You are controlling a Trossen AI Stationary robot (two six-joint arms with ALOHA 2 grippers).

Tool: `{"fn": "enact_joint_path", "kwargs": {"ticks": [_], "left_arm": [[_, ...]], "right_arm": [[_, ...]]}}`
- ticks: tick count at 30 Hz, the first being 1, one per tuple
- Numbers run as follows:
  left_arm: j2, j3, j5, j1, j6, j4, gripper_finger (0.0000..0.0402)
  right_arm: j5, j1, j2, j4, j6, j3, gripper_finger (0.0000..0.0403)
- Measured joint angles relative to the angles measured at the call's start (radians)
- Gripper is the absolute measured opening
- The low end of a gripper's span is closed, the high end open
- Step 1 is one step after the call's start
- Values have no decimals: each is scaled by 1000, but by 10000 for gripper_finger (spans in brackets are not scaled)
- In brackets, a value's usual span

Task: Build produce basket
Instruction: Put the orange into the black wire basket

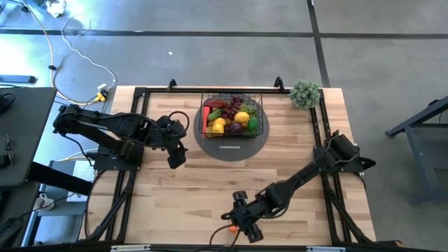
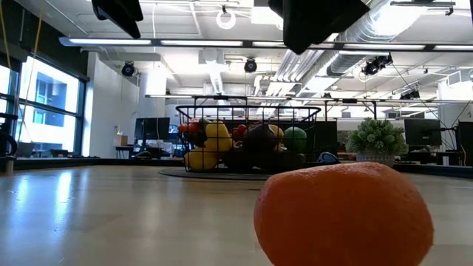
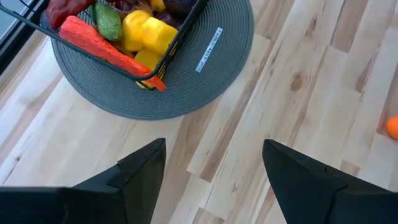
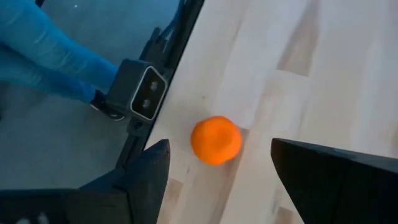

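Right claw [image 4: 214, 171] wide above orange fruit [image 4: 216, 140]; left claw [image 3: 214, 165] wide, empty; mat label [image 3: 209, 50] unreadable.

A robotics lab in an open-plan industrial hall: exposed ceiling ducts [image 2: 414, 29] and strip lights [image 2: 222, 44] run overhead, computer monitors [image 2: 151, 127] line the back, and cables [image 1: 70, 49] trail across the concrete floor [image 1: 210, 17] beside a framed wooden bench [image 1: 210, 182].

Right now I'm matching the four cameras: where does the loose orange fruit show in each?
High view: orange fruit at the table's near edge, beside the right tool.
Low view: large in the foreground.
Left wrist view: tiny, at the picture's edge.
Right wrist view: centre.
Shared landmark: the basket, in all but the right wrist view.
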Motion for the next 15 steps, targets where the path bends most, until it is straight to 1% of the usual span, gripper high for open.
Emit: {"fn": "enact_joint_path", "kwargs": {"ticks": [5,11,15], "left_arm": [[0,0,4,0,-20,0,259],[0,0,54,0,-23,-1,259],[0,0,56,0,-23,-3,259]], "right_arm": [[0,9,43,53,-16,0,261],[0,12,89,101,-21,0,261],[0,12,118,119,-21,0,261]]}}
